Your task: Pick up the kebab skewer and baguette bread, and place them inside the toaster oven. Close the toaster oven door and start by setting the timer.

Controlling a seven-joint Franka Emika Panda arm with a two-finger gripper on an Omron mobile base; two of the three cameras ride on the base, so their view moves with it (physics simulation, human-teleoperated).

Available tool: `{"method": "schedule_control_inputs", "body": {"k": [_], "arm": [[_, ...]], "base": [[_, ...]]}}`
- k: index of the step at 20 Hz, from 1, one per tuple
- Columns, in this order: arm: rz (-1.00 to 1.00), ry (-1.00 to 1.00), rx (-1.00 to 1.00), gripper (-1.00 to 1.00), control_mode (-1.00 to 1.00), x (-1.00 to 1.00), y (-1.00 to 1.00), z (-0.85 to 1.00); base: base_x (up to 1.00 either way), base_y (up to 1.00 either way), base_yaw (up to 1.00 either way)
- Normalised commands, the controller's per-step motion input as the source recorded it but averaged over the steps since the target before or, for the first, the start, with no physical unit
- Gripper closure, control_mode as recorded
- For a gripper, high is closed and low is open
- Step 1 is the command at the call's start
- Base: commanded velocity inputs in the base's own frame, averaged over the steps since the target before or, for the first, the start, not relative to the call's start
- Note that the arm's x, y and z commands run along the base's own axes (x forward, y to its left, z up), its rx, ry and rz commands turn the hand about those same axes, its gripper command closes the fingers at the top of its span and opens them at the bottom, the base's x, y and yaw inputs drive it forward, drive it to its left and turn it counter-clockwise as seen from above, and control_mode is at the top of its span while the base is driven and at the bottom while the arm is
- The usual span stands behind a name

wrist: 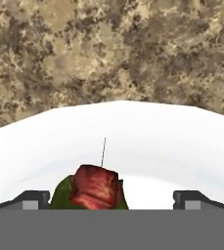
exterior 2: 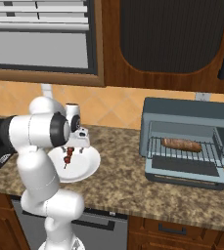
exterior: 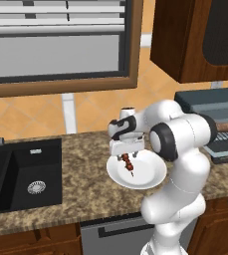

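Speckled brown granite countertop point(exterior: 80, 164) carries a white plate point(exterior: 148, 177), and we see the kebab skewer point(exterior: 129, 162) lying on it, below our gripper point(exterior: 126, 155). In the hand view the finger tips point(wrist: 33, 199) stand wide at either side of the skewer's red meat chunk, with clear gaps to it, so we cannot tell whether the jaws grip the stick or are released.

To the right along the counter sits the toaster oven point(exterior 2: 182, 110), well apart from the plate. The toaster oven door point(exterior 2: 184, 171) lies dropped open, and the baguette bread point(exterior 2: 181, 144) rests on the wire rack inside. Open granite lies between plate and oven.

A black sink point(exterior: 16, 174) is set into the counter on the other side of the plate. Dark wooden cabinets point(exterior 2: 172, 39) hang above the oven.
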Motion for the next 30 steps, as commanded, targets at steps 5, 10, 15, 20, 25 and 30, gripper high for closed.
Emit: {"method": "schedule_control_inputs", "body": {"k": [5, 10, 15, 20, 25, 30], "arm": [[0.0, -0.03, 0.0, -1.0, -1.0, 0.0, 0.01, -0.14], [0.0, -0.04, 0.0, 1.0, -1.0, 0.0, 0.01, -0.07], [-0.04, -0.05, 0.0, 1.0, -1.0, 0.0, 0.0, -0.02], [-0.13, -0.03, 0.0, 1.0, -1.0, -0.08, -0.13, 0.47], [-0.23, -0.06, 0.0, 1.0, -1.0, -0.28, -0.38, 0.66], [-0.36, -0.07, 0.0, 1.0, -1.0, -0.38, -0.48, 0.52]], "base": [[0.0, 0.0, 0.0], [0.0, 0.0, 0.0], [0.0, 0.0, 0.0], [0.0, 0.0, 0.0], [0.0, 0.0, 0.0], [0.0, 0.0, 0.0]]}}
